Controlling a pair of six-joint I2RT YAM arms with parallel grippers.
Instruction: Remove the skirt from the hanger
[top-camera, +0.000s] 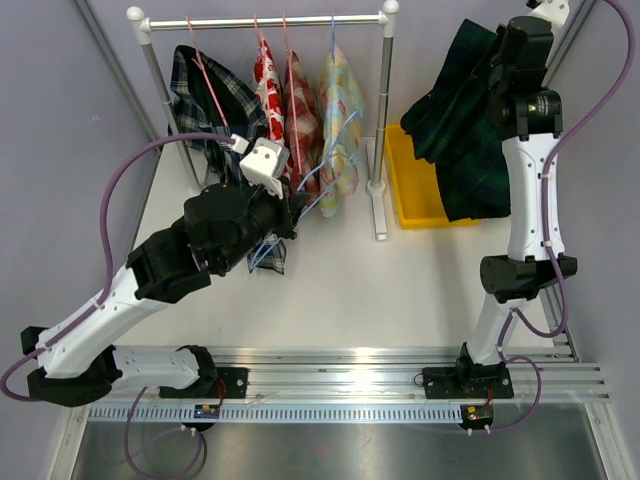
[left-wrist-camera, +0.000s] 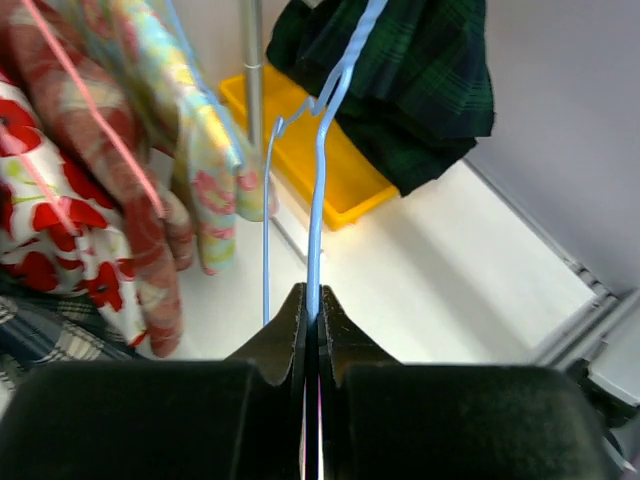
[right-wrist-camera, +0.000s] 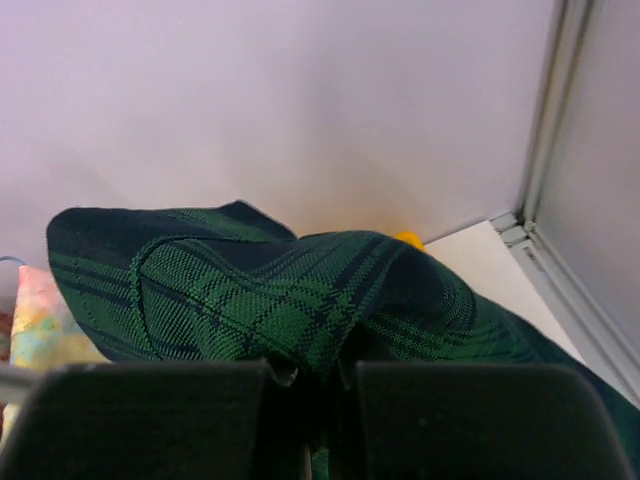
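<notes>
The dark green plaid skirt (top-camera: 462, 125) hangs from my right gripper (top-camera: 505, 45), which is shut on its fabric (right-wrist-camera: 250, 300) high above the yellow bin (top-camera: 412, 190); the skirt's lower part hangs in the air above the bin. My left gripper (top-camera: 292, 212) is shut on a bare blue wire hanger (left-wrist-camera: 318, 200) near the rack's lower middle. The hanger carries no skirt. In the left wrist view the green skirt (left-wrist-camera: 400, 90) and yellow bin (left-wrist-camera: 300, 150) lie ahead.
A clothes rack (top-camera: 262, 20) at the back holds a navy plaid garment (top-camera: 205, 100), a red floral one (top-camera: 280, 110) and a pastel floral one (top-camera: 340, 110) on pink and blue hangers. Its right post (top-camera: 380, 120) stands beside the bin. A metal rail lies at the near edge.
</notes>
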